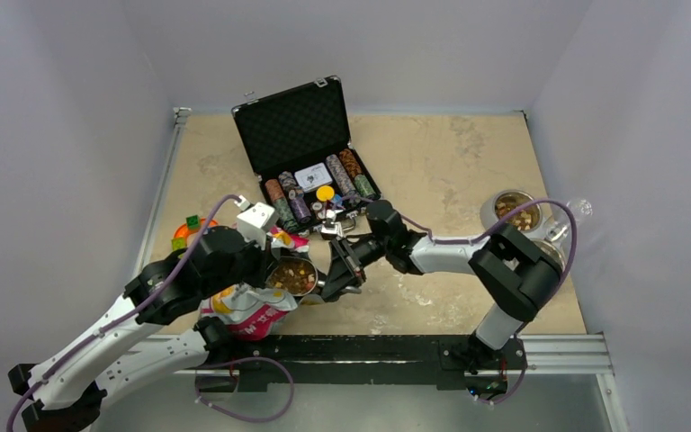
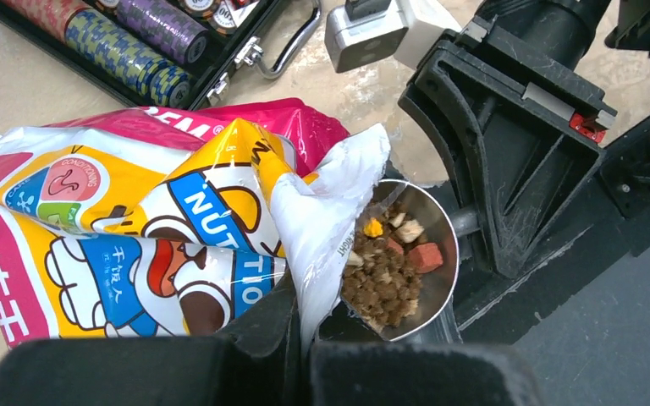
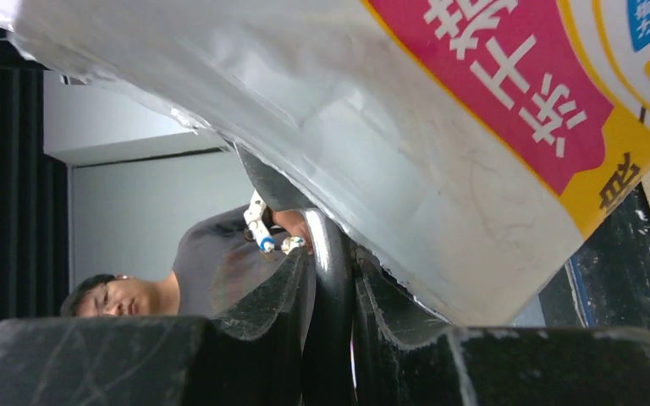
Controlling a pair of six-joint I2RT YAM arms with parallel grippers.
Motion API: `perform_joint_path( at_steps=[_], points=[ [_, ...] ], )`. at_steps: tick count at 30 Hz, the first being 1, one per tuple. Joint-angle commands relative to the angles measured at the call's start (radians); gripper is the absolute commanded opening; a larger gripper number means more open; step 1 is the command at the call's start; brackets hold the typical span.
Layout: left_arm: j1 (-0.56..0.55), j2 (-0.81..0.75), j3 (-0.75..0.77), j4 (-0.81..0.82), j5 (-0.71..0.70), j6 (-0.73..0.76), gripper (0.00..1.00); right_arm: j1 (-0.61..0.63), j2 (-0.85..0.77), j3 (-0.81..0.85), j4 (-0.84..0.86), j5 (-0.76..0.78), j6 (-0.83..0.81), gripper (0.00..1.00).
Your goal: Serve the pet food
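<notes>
Table: beige stone-look tabletop [image 1: 441, 162], with both arms meeting over its near-left part.
Poker case: black foam-lined case [image 1: 292, 126], lid up, rows of striped chips [image 1: 342, 175] inside. It sits just behind the action and isn't part of the job.
Bag: crinkly white-blue-yellow-pink printed bag [image 2: 135, 220], lying on its side at the near left, mouth facing the right arm.
Steel bowl: round metal bowl [image 1: 486, 211] at the far right, well apart from the bag, beside the right arm's elbow. Looks like there's brown stuff in it already. Another round metal thing just beside it is mostly hidden by the arm.
Left gripper [image 2: 303, 347]: clamped tight on the bag's edge by the mouth.
Right gripper [image 3: 332, 326]: narrow, pinched on the scoop's dark handle.
Scoop: shiny round metal scoop [image 2: 427, 216], cup touching the bag's torn lip, opening up. The handle runs from the cup back to the right gripper, roughly across the table.
Pet food: small brown kibble pellets [image 2: 381, 279] plus a few pale, yellow and red chunks, heaped in the scoop.
The bowl lies off to the right, so my guess is the right arm takes it: ease clear of the lip, keep it level, swing right. The case's front corner is what could get clipped.
</notes>
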Motion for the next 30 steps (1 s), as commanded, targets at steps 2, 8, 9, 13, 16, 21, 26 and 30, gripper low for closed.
perform_joint_path(
  at_steps=[2, 8, 9, 13, 16, 21, 26, 30],
  points=[
    [-0.004, -0.012, 0.064, 0.107, 0.006, -0.016, 0.0, 0.006, -0.106, -0.121, 0.253, -0.005, 0.084, 0.0],
    [-0.003, -0.022, 0.062, 0.104, -0.03, 0.003, 0.0, 0.029, -0.051, -0.044, 0.27, -0.028, 0.115, 0.0],
    [-0.004, -0.02, 0.069, 0.104, -0.032, 0.004, 0.0, 0.019, -0.098, -0.102, 0.236, -0.02, 0.085, 0.0],
    [-0.003, 0.001, 0.079, 0.067, -0.12, -0.029, 0.0, -0.019, -0.222, -0.254, 0.264, -0.002, 0.103, 0.0],
    [-0.003, 0.041, 0.087, 0.022, -0.228, -0.068, 0.0, -0.019, -0.295, -0.3, 0.264, 0.024, 0.114, 0.0],
    [-0.004, 0.092, 0.099, 0.014, -0.262, -0.084, 0.0, -0.025, -0.368, -0.431, 0.409, 0.08, 0.216, 0.0],
    [-0.005, 0.112, 0.115, 0.008, -0.294, -0.102, 0.0, -0.038, -0.467, -0.511, 0.45, 0.15, 0.269, 0.0],
    [-0.003, 0.119, 0.117, -0.031, -0.354, -0.139, 0.0, -0.05, -0.611, -0.543, 0.362, 0.2, 0.271, 0.0]
  ],
)
